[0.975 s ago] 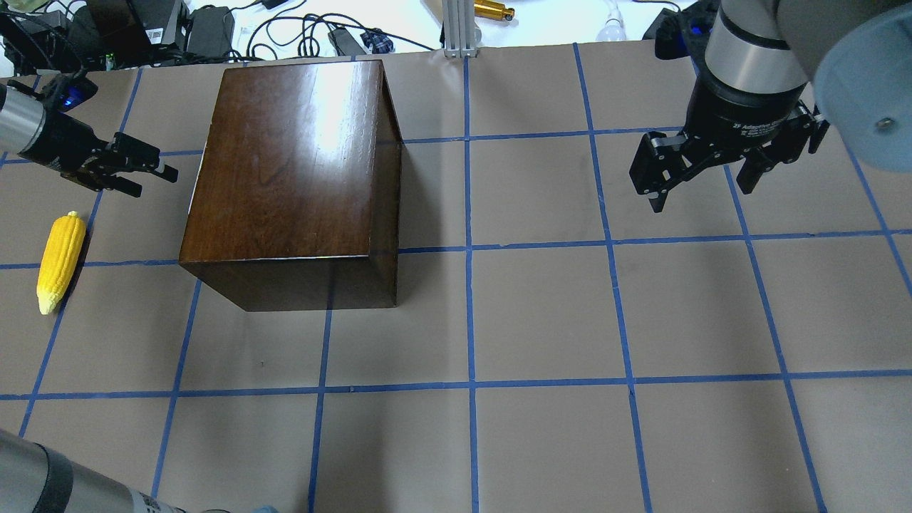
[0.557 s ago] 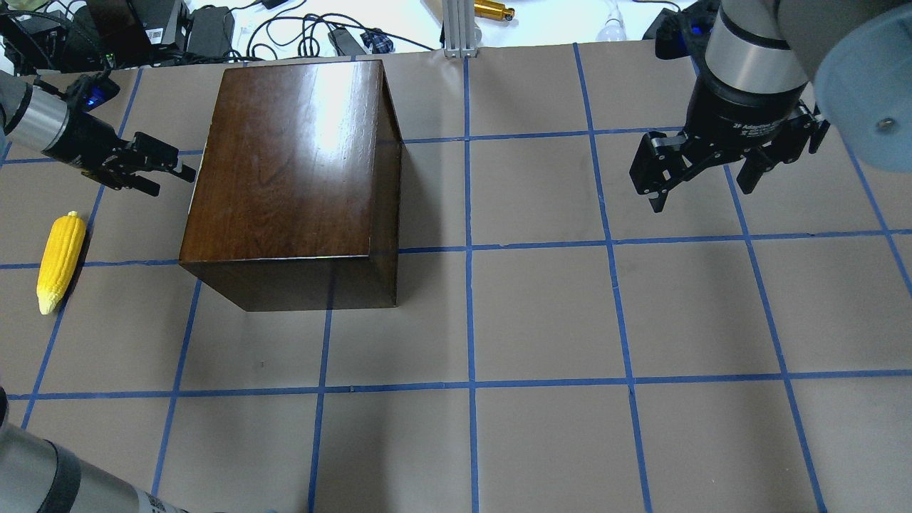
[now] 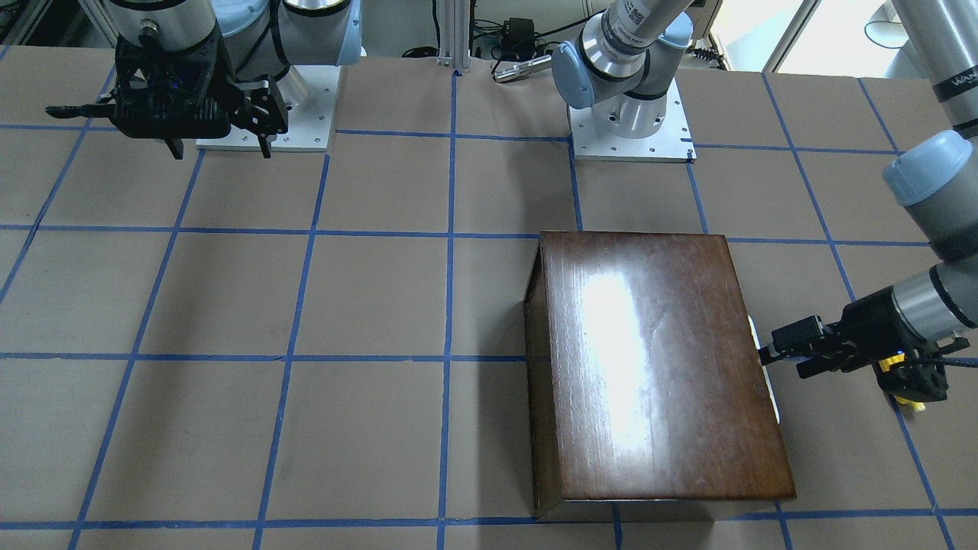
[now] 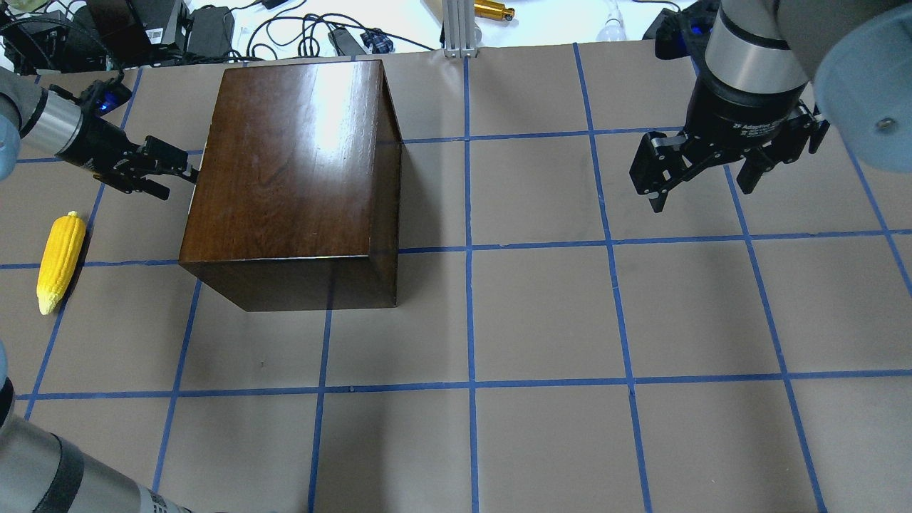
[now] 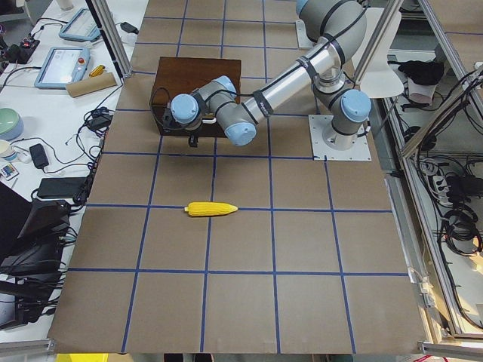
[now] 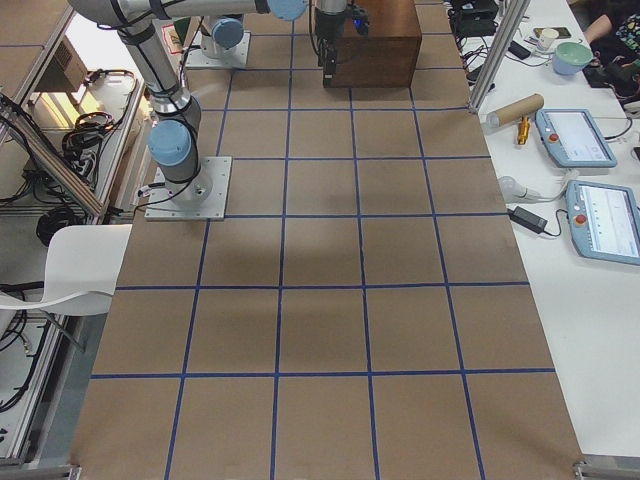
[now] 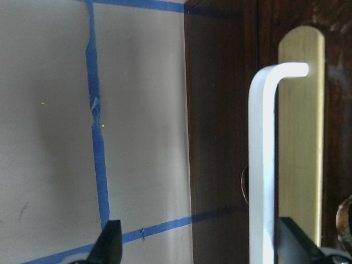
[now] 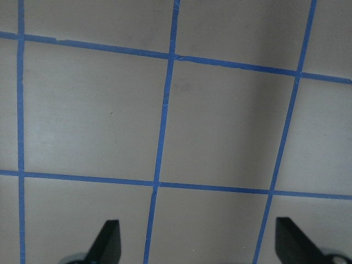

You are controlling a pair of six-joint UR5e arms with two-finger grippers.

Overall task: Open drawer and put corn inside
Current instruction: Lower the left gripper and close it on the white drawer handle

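From my console, the left gripper [image 4: 178,173] sat at the left face of the box [image 4: 285,164], upper left of the overhead frame, with its jaws spread wide and holding nothing. In the left wrist view the pull [image 7: 262,165] ran between the two fingertips but lay close to the right-hand one, on the closed drawer [image 7: 220,137]. I could not tell whether the fingers had reached the pull's depth.

My first worry was that off-centre line-up. If the jaws closed like that, one finger would likely meet the metal first and either nudge the box or slip off the thin bar.

My second was the box itself. Nothing braced it, since the right gripper [image 4: 702,189] hung wide and empty over bare table at the upper right, so a stiff drawer could drag the whole box leftward.

The corn [image 4: 60,260] lay on the table at the lower left, just beside the gripper's line, and a long drawer sliding out might clip its upper end
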